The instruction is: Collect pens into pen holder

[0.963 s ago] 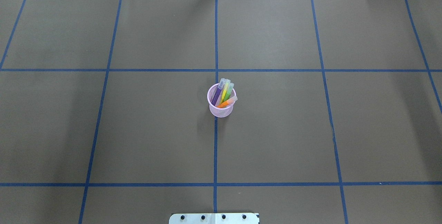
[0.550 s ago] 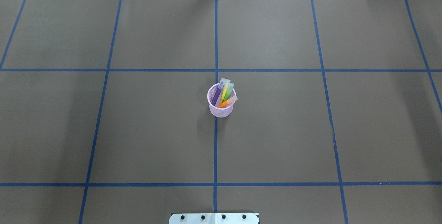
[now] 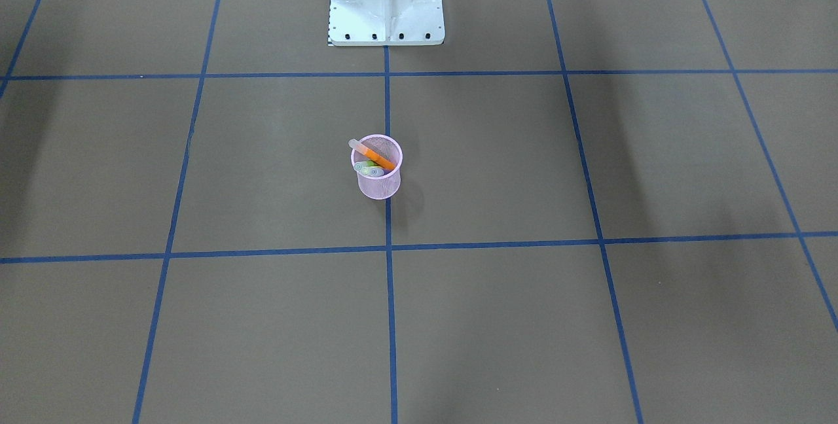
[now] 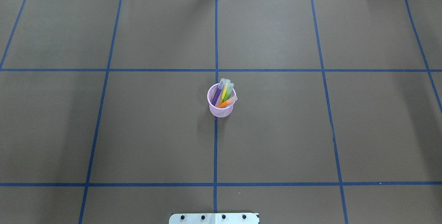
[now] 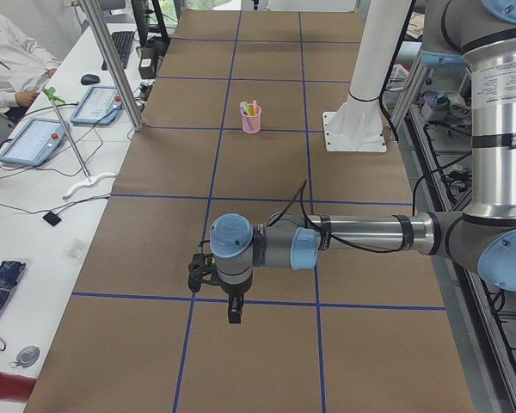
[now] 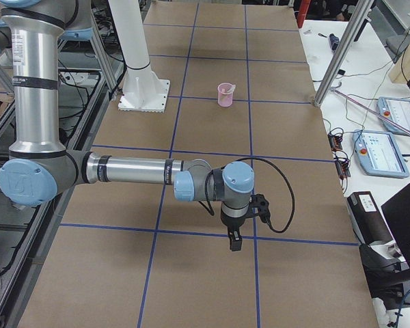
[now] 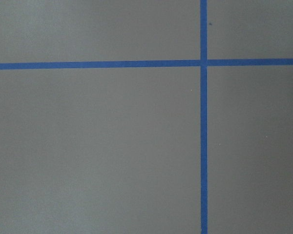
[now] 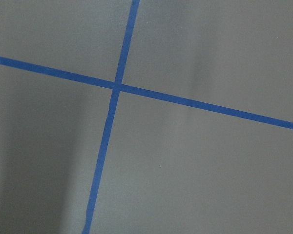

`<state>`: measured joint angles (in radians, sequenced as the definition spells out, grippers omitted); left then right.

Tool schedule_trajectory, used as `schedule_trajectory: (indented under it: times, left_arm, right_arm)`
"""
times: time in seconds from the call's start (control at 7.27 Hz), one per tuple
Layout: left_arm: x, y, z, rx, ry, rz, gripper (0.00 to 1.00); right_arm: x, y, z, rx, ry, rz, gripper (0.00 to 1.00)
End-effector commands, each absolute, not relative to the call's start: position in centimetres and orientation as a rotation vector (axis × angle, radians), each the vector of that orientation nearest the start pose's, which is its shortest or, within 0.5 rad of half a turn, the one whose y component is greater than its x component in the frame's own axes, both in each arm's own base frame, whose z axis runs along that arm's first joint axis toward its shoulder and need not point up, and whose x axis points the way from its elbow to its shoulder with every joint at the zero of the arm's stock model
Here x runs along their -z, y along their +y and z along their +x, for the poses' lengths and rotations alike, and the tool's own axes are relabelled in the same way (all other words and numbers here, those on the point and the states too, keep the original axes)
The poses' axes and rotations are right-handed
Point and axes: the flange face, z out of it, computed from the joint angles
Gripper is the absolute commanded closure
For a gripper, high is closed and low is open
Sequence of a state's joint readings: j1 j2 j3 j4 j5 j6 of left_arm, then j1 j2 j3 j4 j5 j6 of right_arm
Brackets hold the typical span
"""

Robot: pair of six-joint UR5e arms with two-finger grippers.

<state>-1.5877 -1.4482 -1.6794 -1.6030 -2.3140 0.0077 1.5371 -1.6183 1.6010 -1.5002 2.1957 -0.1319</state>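
Pens [image 4: 223,94] in pen holder [image 4: 221,112]; left claw [image 5: 233,311], right claw [image 6: 235,244] side-views only, grip unclear

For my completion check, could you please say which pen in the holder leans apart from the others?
The orange pen: it slants across the pink pen holder; the others bunch together.

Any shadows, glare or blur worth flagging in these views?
Overhead: even light, pen holder and pens sharp, faint shadow bands on the table. Front-facing: broader diagonal shadows. Right wrist: dark shadow at left. Left wrist: evenly lit, slightly soft.
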Motion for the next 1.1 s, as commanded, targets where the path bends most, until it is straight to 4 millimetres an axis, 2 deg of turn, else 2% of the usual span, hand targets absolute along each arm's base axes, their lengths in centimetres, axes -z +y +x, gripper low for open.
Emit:
schedule_trajectory:
  times: [0.0, 0.96]
  left_arm:
    - [-66.09, -44.01, -7.32, 0.001, 0.745, 0.028, 0.0]
    - [-66.29, -43.86, -7.24, 0.0, 0.747, 0.024, 0.0]
  right_arm:
    - [-66.97, -47.8, 5.9, 0.176, -0.622, 0.081, 0.01]
    - [-66.66, -47.97, 5.88, 0.185, -0.622, 0.104, 0.01]
